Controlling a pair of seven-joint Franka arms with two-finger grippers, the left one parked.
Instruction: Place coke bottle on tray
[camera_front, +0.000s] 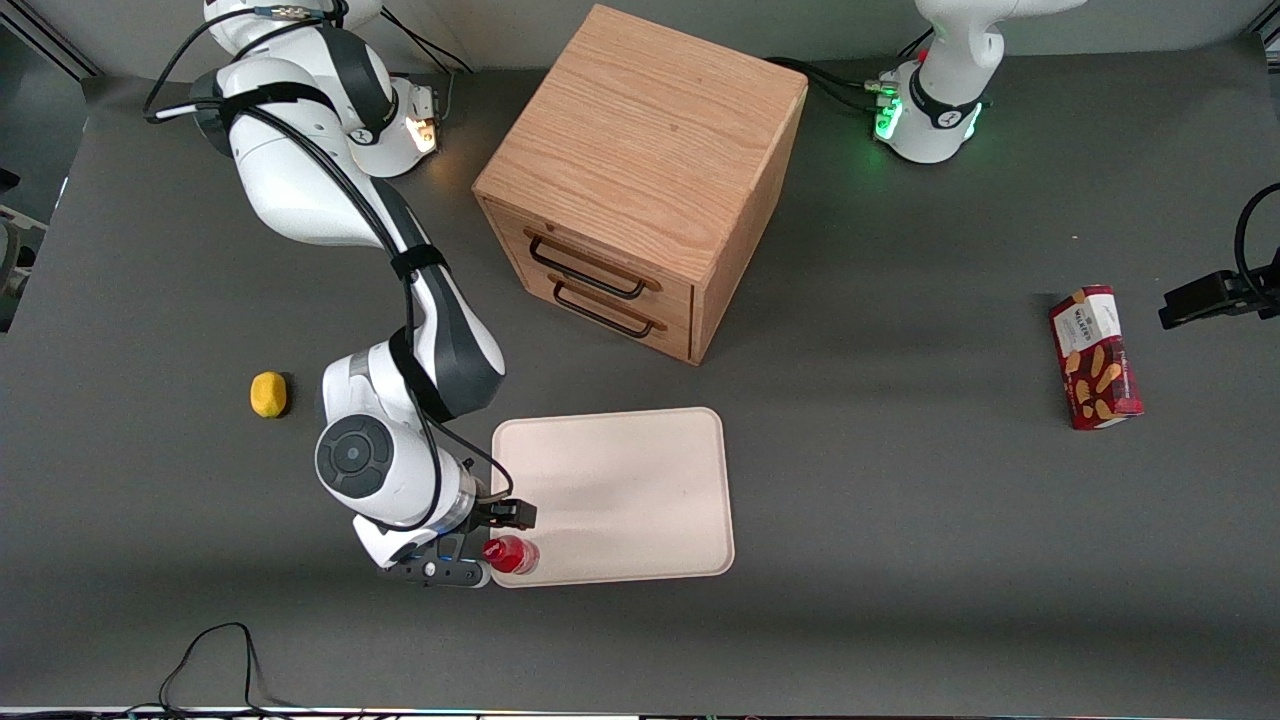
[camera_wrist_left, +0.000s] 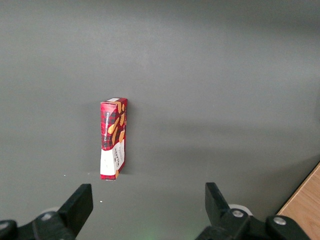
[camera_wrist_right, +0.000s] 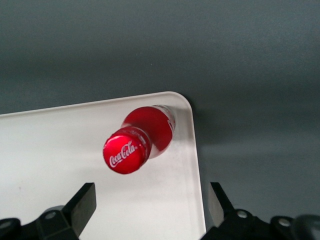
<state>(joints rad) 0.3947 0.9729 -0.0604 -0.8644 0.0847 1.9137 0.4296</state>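
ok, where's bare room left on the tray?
Most of the tray is bare, from its middle to the edge facing the wooden drawer cabinet. Crowded only at the corner nearest the front camera, where the coke bottle stands upright and the open gripper hovers beside it.

The coke bottle (camera_wrist_right: 145, 134) looks like glossy red plastic, its cap shiny with white script. It stands in a corner of the tray (camera_front: 640, 470), smooth, matt and cream-white. The claw (camera_wrist_right: 150, 210), just above the bottle with fingers spread clear of it, has matt black fingers (camera_wrist_right: 82, 205). The surface (camera_front: 900, 560) is dull dark grey. The drawer cabinet (camera_front: 640, 180) shows grained, satin wood. The snack box (camera_front: 1095, 357) is printed cardboard.
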